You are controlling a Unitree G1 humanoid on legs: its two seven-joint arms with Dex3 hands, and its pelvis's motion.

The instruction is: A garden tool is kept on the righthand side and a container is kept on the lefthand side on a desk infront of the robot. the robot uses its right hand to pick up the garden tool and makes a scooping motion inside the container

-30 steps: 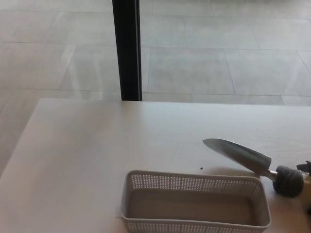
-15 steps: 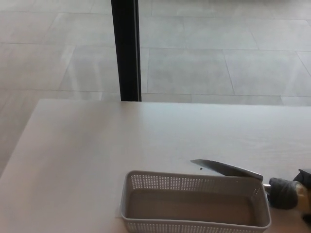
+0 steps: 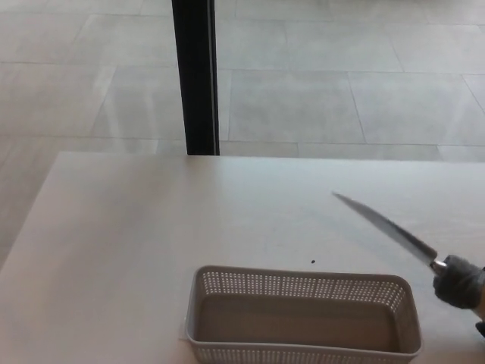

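Pale floor tiles [image 3: 303, 98] fill the upper part of the head view, crossed by a black vertical post [image 3: 194, 76] that meets the far edge of a white desk [image 3: 151, 227]. On the near part of the desk sits the container [image 3: 303, 318], a light grey perforated basket with nothing visible inside, its long side running across the picture. To its right, the garden tool [image 3: 394, 231] is held up off the desk: its narrow metal blade slants from a tip up and to the left down to a grey handle at the right edge, above and beside the basket's right end, outside it. Only a sliver of the right hand [image 3: 480, 327] shows at the frame's edge, and whether its fingers are clamped on the handle cannot be told. No left hand shows
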